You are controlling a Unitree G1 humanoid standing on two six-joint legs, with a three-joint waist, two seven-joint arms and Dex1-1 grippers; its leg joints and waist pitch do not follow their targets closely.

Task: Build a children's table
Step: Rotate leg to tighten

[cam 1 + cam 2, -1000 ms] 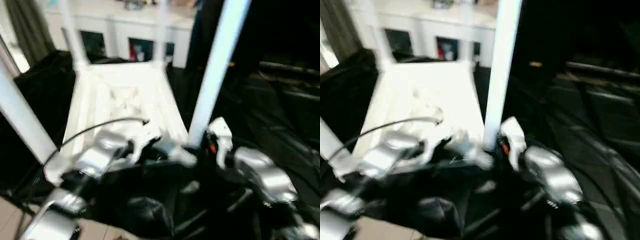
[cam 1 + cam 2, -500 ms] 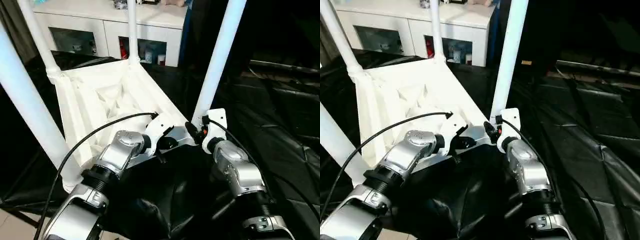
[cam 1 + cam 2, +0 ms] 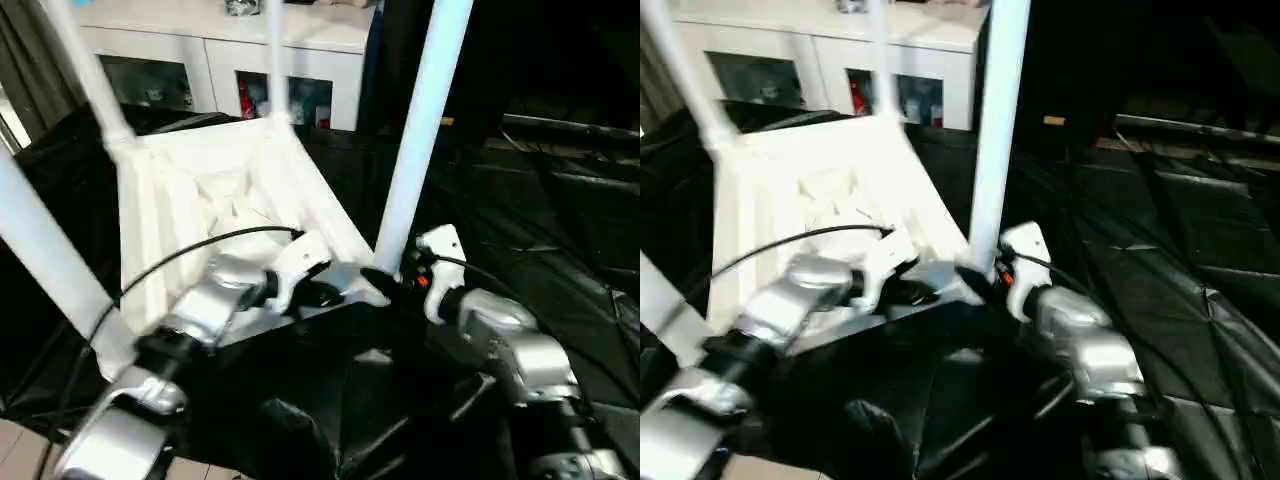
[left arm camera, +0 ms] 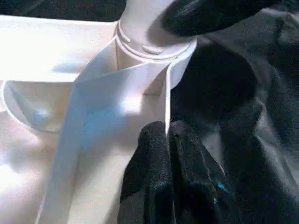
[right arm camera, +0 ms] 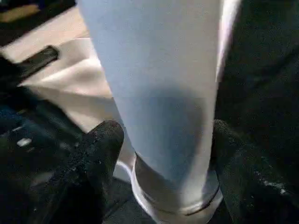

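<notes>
Four legs stand upright in the upturned top (image 3: 215, 190) on black sheeting; the near-right leg (image 3: 415, 130) rises between the right claw (image 5: 161, 154) fingers, spread, not clamping. Left claw (image 4: 167, 140) pinches the top's rim rib beside that socket.

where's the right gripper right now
In the left eye view the right gripper sits at the foot of the near right leg, a finger on each side, where it enters the table top.

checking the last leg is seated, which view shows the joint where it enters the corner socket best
The left wrist view: the corner socket sits sharp and close beyond the left gripper. The right wrist view shows mostly the leg; the eye views show it small.
</notes>
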